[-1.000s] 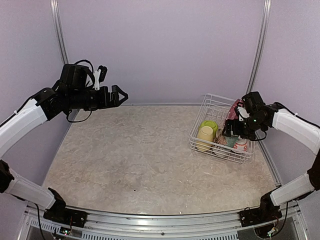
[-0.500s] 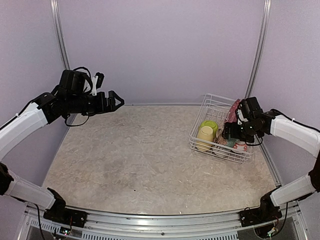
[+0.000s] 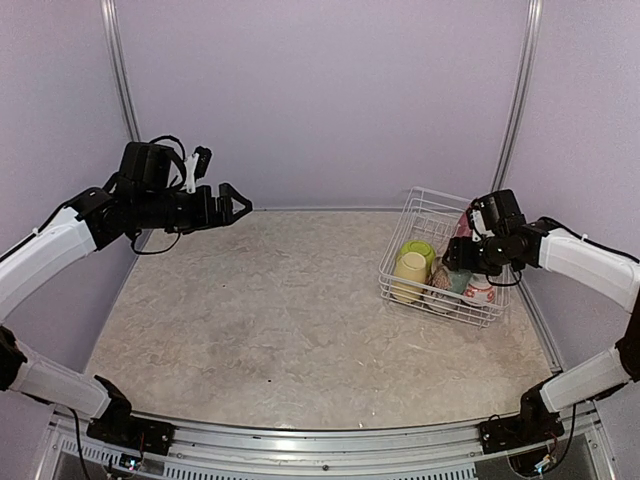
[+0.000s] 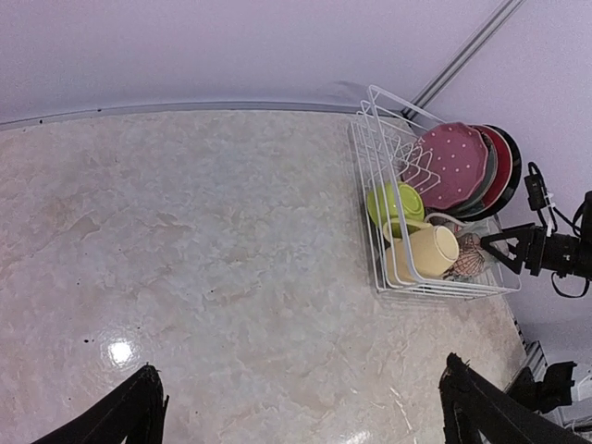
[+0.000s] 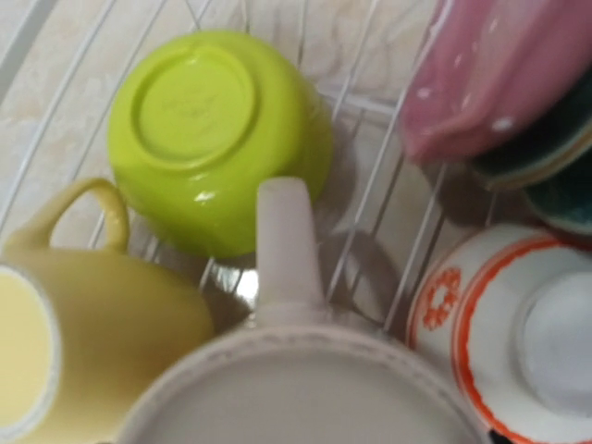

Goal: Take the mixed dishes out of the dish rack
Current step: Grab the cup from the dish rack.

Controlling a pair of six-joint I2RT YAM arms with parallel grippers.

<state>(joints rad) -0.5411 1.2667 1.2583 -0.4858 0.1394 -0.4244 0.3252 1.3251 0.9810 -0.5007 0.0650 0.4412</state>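
— Cream mug (image 5: 296, 388) is sitting right under the right gripper (image 3: 462, 258), at the near end of the rack (image 4: 444, 294), its base facing up at the wrist.
— Which way is the handle (image 5: 285, 240) pointing?
— Straight away from the wrist, towards the upturned green bowl (image 5: 208, 129). The yellow cup (image 5: 102, 324) is lying just beside the mug on one side, and the red-and-white bowl (image 5: 518, 342) is crowding the other.
— Are the jaws gripping it?
— I'm not able to tell. The fingers aren't showing in the wrist view, and from above they're too small.
— And beyond that?
— The plates are standing on edge at the far end, with the pink plate (image 4: 453, 165) in front.
— The left gripper (image 3: 240, 200)?
— It's hovering well apart, over the far left of the table (image 3: 280, 320), jaws wide and holding nothing. The right arm is far nearer, so I'm guessing the mug is its pick, gripped across the base clear of that handle.
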